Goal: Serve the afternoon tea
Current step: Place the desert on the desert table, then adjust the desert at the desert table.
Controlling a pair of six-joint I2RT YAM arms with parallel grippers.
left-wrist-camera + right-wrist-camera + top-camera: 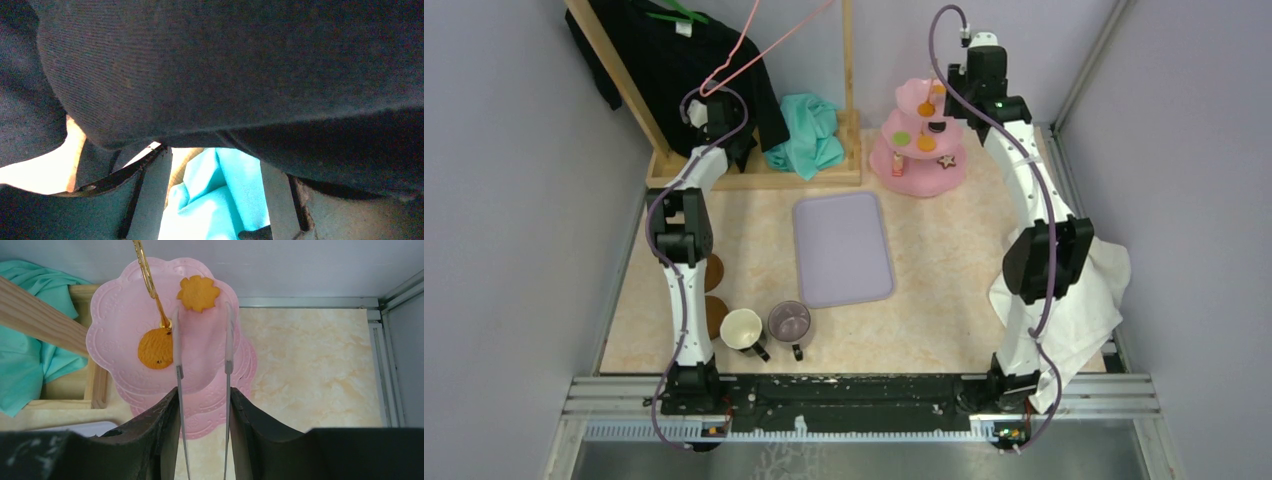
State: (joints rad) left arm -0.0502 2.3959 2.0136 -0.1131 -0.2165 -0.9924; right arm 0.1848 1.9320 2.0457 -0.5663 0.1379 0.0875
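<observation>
The pink three-tier stand [908, 172] is at the back right, with orange [926, 143], green [901, 137] and black [937, 127] sweets and a star cookie [946, 160] on it. My right gripper [957, 100] [203, 392] hovers over its top tier [115, 325], shut on thin white tongs [229, 340]. The tong tips stand apart between a round orange cookie [155, 348] and a flower-shaped one [198, 292]. The cream mug [741, 328] and purple mug [789, 322] stand near the front beside two brown coasters [714, 272]. My left gripper [722, 128] [215, 156] is open under the black garment [210, 65].
A lavender tray [842, 248] lies mid-table. A wooden rack [754, 177] at the back left holds the black garment [674, 60] and a pink hanger [754, 50], with a teal cloth [809, 135] beside it. A white towel [1074, 290] lies under the right arm.
</observation>
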